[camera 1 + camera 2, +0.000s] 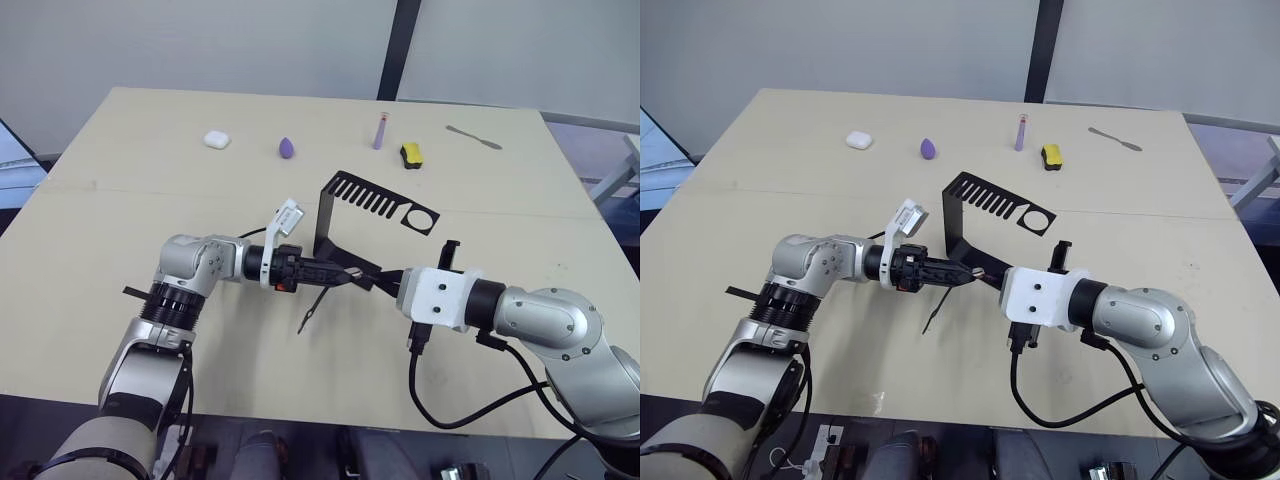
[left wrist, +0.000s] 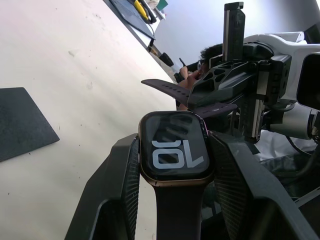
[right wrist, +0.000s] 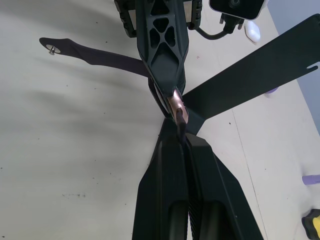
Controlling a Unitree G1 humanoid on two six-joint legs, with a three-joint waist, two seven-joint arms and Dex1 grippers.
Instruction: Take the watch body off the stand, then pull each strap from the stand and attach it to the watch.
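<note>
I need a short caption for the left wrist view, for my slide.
Left tool grips the watch body, one strap attached, facing the right tool.

Layout of table, stand and far row.
Stand near table middle, foot toward the near edge, top plate reaching right and slightly toward the near edge. In front of the foot, left gripper from the left, meeting right gripper from the right; watch body between the left gripper's fingers, one strap hanging below toward the near edge. Along the far edge, left to right: earbud case, egg sponge, tube, block, spatula.
</note>
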